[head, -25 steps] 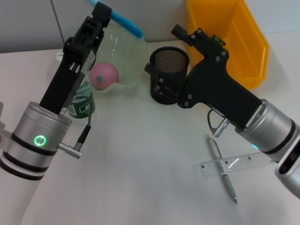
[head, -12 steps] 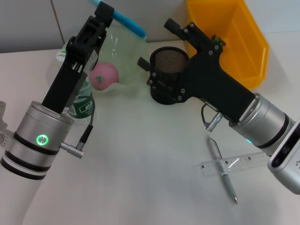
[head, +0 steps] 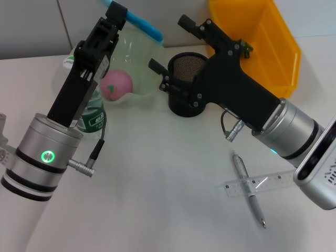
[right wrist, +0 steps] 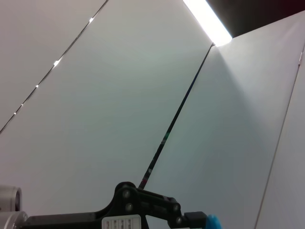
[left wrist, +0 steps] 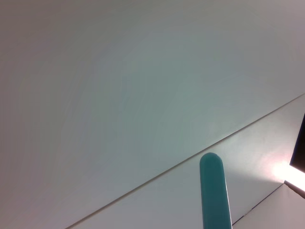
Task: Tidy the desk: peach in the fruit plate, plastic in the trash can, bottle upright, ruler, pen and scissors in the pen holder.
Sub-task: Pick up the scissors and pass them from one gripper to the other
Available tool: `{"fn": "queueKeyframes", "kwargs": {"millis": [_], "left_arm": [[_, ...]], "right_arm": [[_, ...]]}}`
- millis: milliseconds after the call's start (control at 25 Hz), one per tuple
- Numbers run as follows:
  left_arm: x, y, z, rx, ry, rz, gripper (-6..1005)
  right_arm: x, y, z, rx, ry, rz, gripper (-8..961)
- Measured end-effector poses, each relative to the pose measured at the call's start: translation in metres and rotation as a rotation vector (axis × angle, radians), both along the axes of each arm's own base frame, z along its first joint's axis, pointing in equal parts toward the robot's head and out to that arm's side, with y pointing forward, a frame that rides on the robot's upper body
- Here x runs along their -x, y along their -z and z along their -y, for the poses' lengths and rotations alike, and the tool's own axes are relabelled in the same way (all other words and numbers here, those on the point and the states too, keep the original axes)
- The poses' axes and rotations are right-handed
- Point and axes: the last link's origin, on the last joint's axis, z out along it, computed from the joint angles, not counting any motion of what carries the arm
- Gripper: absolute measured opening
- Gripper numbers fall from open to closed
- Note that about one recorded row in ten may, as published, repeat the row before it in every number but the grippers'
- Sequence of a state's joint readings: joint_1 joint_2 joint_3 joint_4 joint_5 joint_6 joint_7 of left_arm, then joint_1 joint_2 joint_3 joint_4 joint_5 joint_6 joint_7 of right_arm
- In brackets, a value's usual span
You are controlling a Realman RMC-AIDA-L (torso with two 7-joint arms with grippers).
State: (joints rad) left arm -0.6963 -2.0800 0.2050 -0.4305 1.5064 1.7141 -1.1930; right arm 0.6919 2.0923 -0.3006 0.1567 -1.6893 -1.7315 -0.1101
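My left gripper (head: 116,10) is raised at the back left, shut on a long blue object (head: 140,24) that looks like the scissors; its blue tip (left wrist: 214,191) shows in the left wrist view. My right gripper (head: 167,44) stands open over the black mesh pen holder (head: 181,71), its fingers pointing toward that blue object. The pink peach (head: 116,84) lies in the clear fruit plate (head: 142,55). Behind my left arm the green-labelled bottle (head: 92,118) stands upright. Pen (head: 248,190) and clear ruler (head: 270,183) lie crossed at the front right. The plastic is out of view.
The yellow bin (head: 265,39) stands at the back right, behind my right arm. White tabletop (head: 157,184) stretches across the front and middle. The right wrist view shows walls and my left gripper (right wrist: 143,214) with a blue bit beside it.
My right gripper has swung left and up over the pen holder, closer to the blue object. The left arm shifted only slightly.
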Motion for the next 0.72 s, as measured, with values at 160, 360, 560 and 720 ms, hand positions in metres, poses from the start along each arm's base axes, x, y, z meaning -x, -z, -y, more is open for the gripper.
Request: {"fn": "queueKeyframes", "kwargs": {"millis": [160, 360, 560, 720], "left_arm": [[-0.0003, 0.0004, 0.0002, -0.004, -0.002, -0.003, 299], [-0.0009, 0.0007, 0.0003, -0.014, -0.006, -0.007, 301], [-0.0011, 0.0005, 0.0, -0.019, -0.007, -0.009, 304], [-0.0018, 0.0009, 0.0002, -0.021, -0.007, -0.009, 306]], "right_arm": [[0.0016, 0.0009, -0.0018, 0.002, -0.001, 0.004, 736], [0.0035, 0.0028, -0.0042, 0.0, 0.0, 0.017, 736], [0.0063, 0.0042, -0.0058, 0.002, -0.002, 0.019, 736], [0.0084, 0.0042, -0.0069, 0.001, -0.008, 0.019, 736]]}}
